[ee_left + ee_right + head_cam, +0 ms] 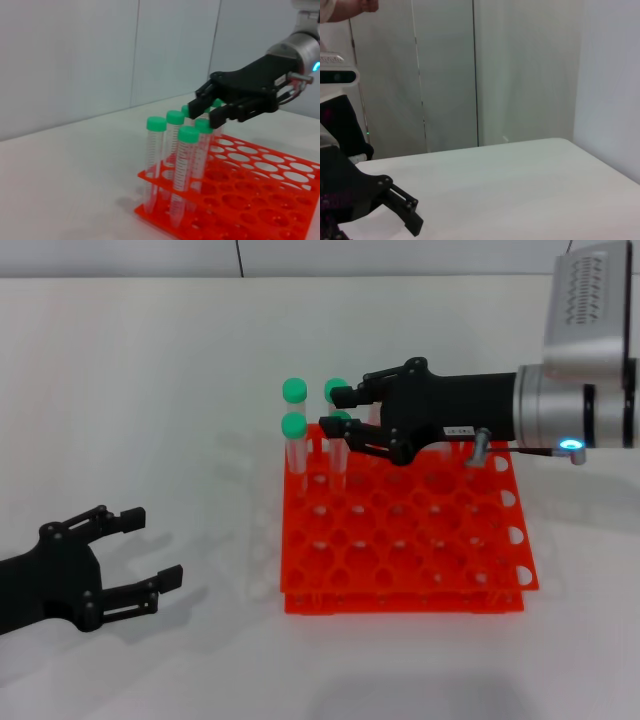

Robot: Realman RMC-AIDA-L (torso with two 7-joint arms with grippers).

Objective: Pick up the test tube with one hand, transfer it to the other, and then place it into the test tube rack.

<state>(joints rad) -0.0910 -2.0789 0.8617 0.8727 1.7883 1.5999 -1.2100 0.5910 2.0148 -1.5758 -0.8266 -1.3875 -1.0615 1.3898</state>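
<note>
1. Racks (420,540): one, orange-red, built in two tiers.
2. Green-capped tubes (156,123): six caps counted in the left wrist view, two of them partly hidden behind black fingers. The head view showed only four caps.
3. Grippers: two, the left gripper (152,548) and the right gripper (340,412), each with two fingers.
4. Tables (150,360): one, white.
</note>
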